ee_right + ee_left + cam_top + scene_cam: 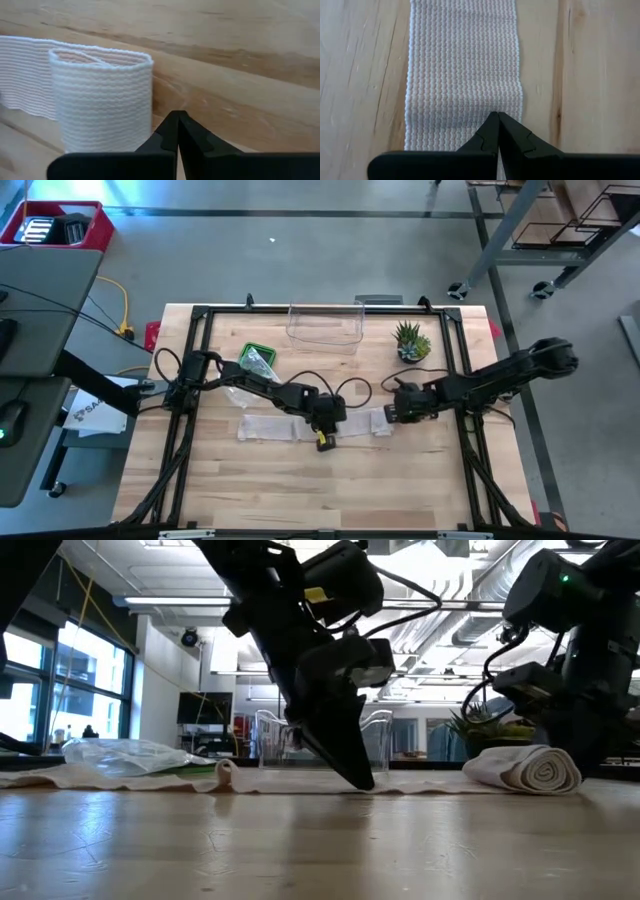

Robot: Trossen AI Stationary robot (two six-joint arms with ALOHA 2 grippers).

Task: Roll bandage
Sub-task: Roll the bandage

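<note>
A white woven bandage (270,426) lies flat as a long strip across the middle of the wooden table. Its right end is wound into a loose roll (525,768) that rests on its side on the table. My left gripper (322,432) is shut, and its tip is down on the flat strip (465,65) about midway along. My right gripper (393,413) is shut too. It stands just beside the roll (100,105), with bare wood showing between its tip (177,116) and the roll's edge. My left gripper presses its shut fingertips (496,125) down on the flat single-layer strip (485,107), toward its near edge. The fingers slant down from above (362,780). The strip lies flat on the table under them.
A clear plastic box (325,328) stands at the far edge, with a small potted plant (411,342) to its right. A green item under a crumpled plastic bag (257,360) lies far left. Black frame rails (190,410) run along both sides. Bare wood lies nearer the front edge.
</note>
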